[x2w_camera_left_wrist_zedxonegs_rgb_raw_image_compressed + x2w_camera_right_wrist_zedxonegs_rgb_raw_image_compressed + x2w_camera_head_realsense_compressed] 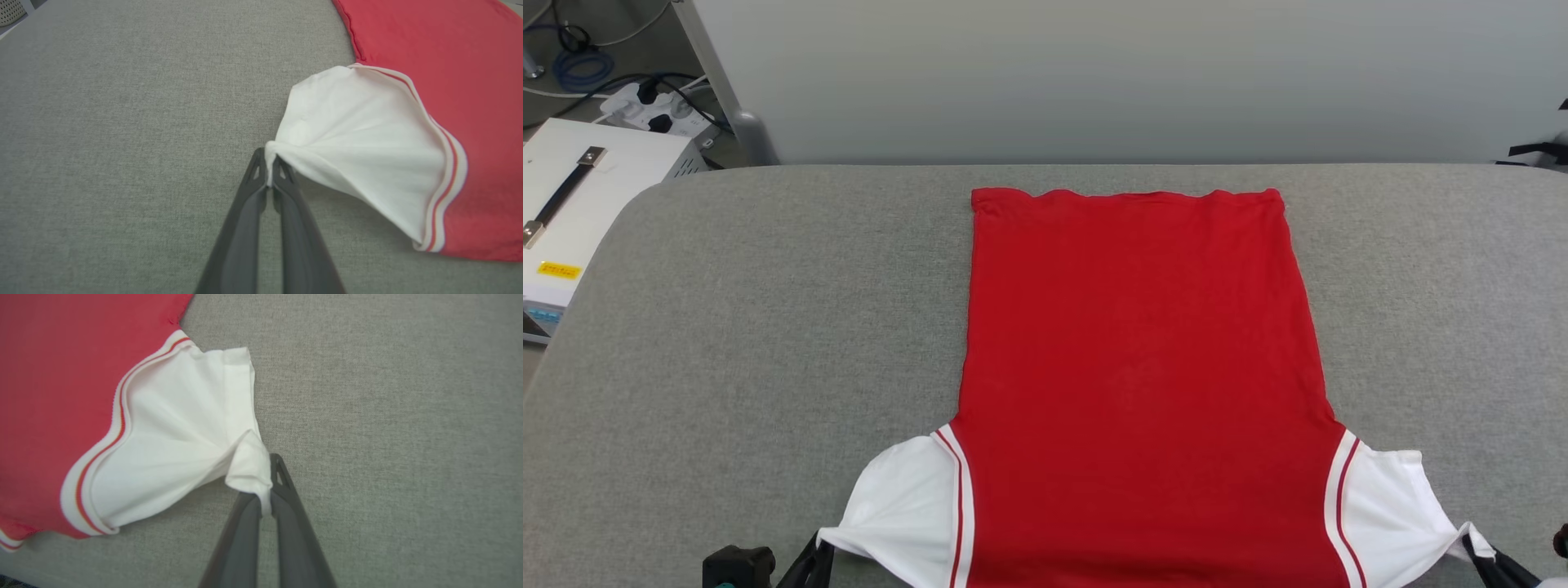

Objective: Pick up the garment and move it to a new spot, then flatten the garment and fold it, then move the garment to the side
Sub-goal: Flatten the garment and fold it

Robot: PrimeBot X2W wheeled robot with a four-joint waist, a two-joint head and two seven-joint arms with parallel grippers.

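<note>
You've got the garment (1135,367) lying flat on the grey fabric-covered table (727,327), about centred left to right and reaching the near edge of the head view. Its long axis runs straight away from the robot: the hem (1127,196) is at the far end, slightly wavy, and the shoulders and sleeves are at the near end. The body is plain red, smooth, with no print on the side facing up. It is narrower at the hem and wider toward the shoulders. Both short sleeves are white, and each meets the red along a red-and-white striped band. The collar is out of frame at the bottom.

The left sleeve (903,498) is pulled out to the robot's left into a point. Your left gripper (268,171) is clamped on that point, jaws pressed together with a thin bit of white cloth between them. The right sleeve (1388,498) is drawn out to the right the same way. Your right gripper (265,486) is pinching its corner, with white fabric bunched over one finger and the jaws closed on it. Both sleeves lift a little off the table near the pinch and lie flat nearer the body.

Off the table at far left there is a white box with a black strap handle (580,204), a power strip (654,110) and a blue cable coil (580,69). A pale wall panel (1094,73) stands behind the table.
</note>
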